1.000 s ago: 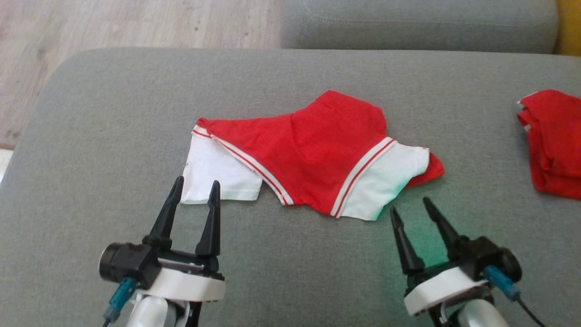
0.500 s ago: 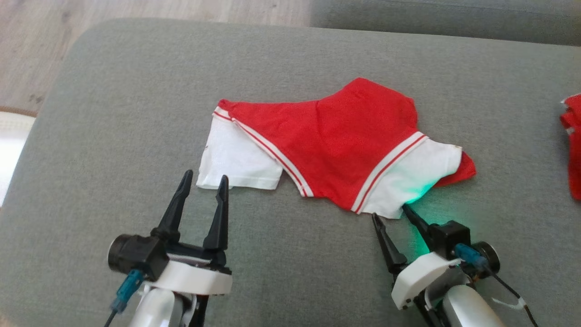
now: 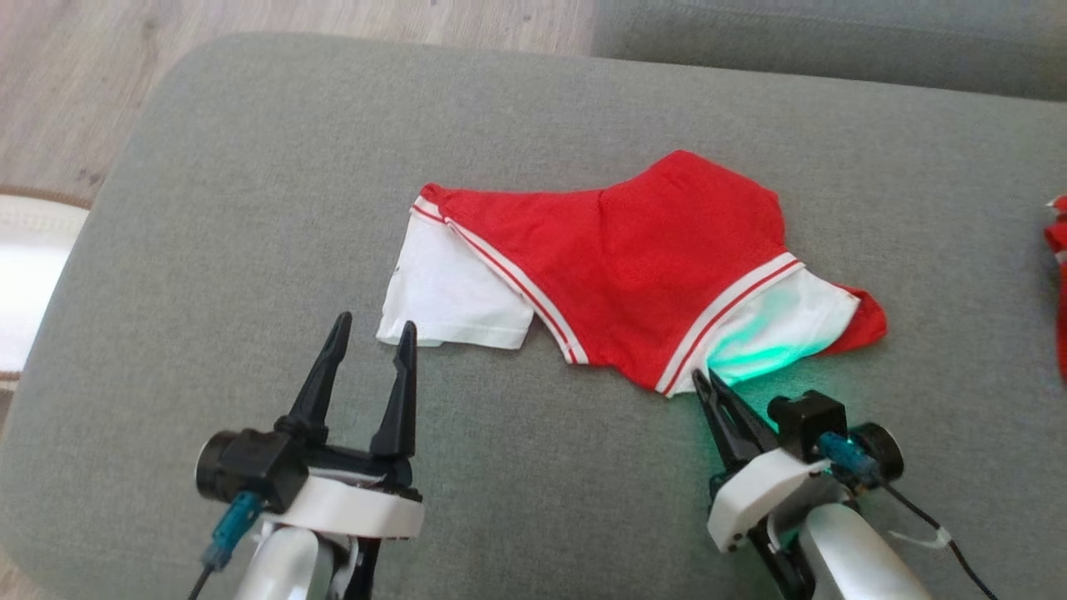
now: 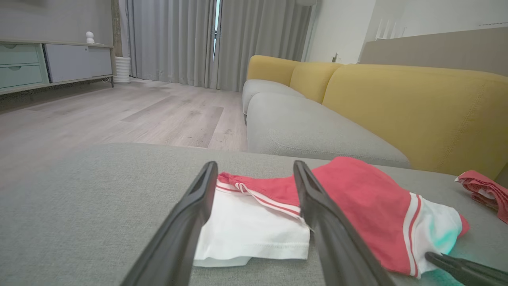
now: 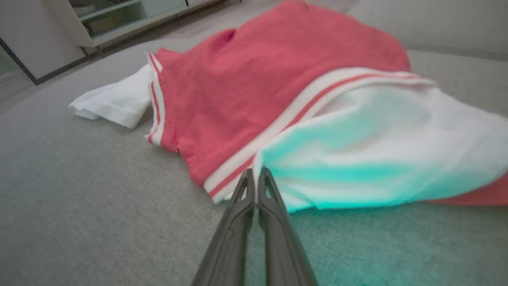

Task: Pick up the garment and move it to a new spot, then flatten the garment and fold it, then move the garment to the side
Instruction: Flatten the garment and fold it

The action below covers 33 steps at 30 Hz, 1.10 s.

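Observation:
The garment (image 3: 633,267) is a red top with white sleeves and red-and-white striped trim, lying spread on the grey cushion (image 3: 250,167). It also shows in the left wrist view (image 4: 357,198) and fills much of the right wrist view (image 5: 254,79). My right gripper (image 3: 702,379) has its fingers together, the tips pinching the near hem where the striped band meets the right white sleeve (image 5: 254,171). A green light falls on that sleeve. My left gripper (image 3: 375,323) stands open just short of the left white sleeve, fingers apart (image 4: 254,165) and holding nothing.
A second red garment (image 3: 1059,283) lies bunched at the cushion's far right (image 4: 484,192). Wooden floor (image 3: 83,83) lies beyond the cushion's left and far edges. A grey seat with yellow backrests (image 4: 397,99) stands behind.
The head camera shifted, so the picture moved. My right gripper advanced to the garment's near hem and shut on it. The left gripper stayed open in place.

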Motion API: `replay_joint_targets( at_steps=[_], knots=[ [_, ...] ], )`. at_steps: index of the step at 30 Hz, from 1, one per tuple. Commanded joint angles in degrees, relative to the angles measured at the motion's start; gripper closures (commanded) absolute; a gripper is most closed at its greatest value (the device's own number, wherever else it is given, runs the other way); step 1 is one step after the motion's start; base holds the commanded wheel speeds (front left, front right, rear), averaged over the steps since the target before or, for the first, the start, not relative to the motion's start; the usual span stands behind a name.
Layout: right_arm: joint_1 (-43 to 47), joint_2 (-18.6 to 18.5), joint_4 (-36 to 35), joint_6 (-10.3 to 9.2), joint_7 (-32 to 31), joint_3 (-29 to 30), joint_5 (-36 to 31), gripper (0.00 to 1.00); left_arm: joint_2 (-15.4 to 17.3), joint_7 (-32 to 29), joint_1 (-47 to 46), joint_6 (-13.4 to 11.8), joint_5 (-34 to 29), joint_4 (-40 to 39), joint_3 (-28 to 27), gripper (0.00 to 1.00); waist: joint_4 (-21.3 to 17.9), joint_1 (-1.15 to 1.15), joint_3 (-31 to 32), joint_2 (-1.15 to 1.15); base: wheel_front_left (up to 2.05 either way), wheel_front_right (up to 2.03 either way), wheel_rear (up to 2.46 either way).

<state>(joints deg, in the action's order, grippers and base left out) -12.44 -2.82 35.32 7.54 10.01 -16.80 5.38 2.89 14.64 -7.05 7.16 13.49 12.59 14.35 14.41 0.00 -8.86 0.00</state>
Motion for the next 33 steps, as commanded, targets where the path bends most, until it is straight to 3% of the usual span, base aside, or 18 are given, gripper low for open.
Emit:
replay_joint_targets(
  at_steps=[1,5,10,16,22,27,28,29,33],
  knots=[
    [-1.31,-0.06,-2.30,-0.05,1.49,-1.77,0.42,1.00,0.01,0.36,-1.70,0.31,-0.31,-1.64,-2.48,0.00,-0.56,0.00,0.80,0.00,0.00,0.00,0.00],
    [-1.89,-0.06,-7.30,-0.05,3.89,-2.04,1.15,1.00,0.00,0.36,-1.10,0.31,-0.28,-1.84,-2.81,0.00,-1.60,0.00,2.71,0.00,0.00,0.00,0.00],
    [-5.29,-0.06,-18.50,-0.05,4.48,-1.73,0.09,1.00,-0.01,0.36,-0.04,0.32,0.22,-3.07,-2.57,0.00,-1.95,0.00,4.19,0.00,0.00,0.00,0.00],
    [-15.81,-0.10,-23.56,-0.05,-2.81,0.81,-5.37,1.00,-0.01,0.36,-1.78,0.29,1.05,-3.77,0.05,0.00,2.24,0.00,1.91,0.00,0.00,0.00,0.00],
    [-32.31,-5.67,-17.04,-0.05,-8.43,3.83,-7.73,1.00,-0.01,0.36,-4.23,0.13,3.51,-4.02,3.74,0.00,9.36,0.00,-2.70,0.00,0.00,0.00,0.00],
    [-46.79,-12.12,-3.14,-0.05,-9.98,4.74,-9.81,1.00,-0.01,0.36,-5.49,-0.22,5.81,-3.50,6.32,0.00,15.34,0.00,-5.75,0.00,0.00,0.00,0.00],
    [-49.33,-13.08,0.32,-0.05,-10.32,4.74,-11.07,0.76,-0.01,0.36,-5.65,-0.30,6.15,-3.41,6.63,0.00,16.08,0.00,-6.31,0.00,0.00,0.00,0.00],
    [-51.63,-13.52,4.22,-0.05,-11.29,5.14,-11.97,0.00,-0.01,0.36,-5.72,-0.50,6.48,-3.42,6.67,0.00,16.40,0.00,-6.83,0.00,0.00,0.00,0.00],
    [-58.26,-13.04,14.73,-0.05,-10.28,6.70,-14.78,0.00,-0.01,0.36,-5.93,-1.23,7.19,-3.84,6.56,0.00,16.97,0.00,-7.94,0.00,0.00,0.00,0.00]
  ],
)
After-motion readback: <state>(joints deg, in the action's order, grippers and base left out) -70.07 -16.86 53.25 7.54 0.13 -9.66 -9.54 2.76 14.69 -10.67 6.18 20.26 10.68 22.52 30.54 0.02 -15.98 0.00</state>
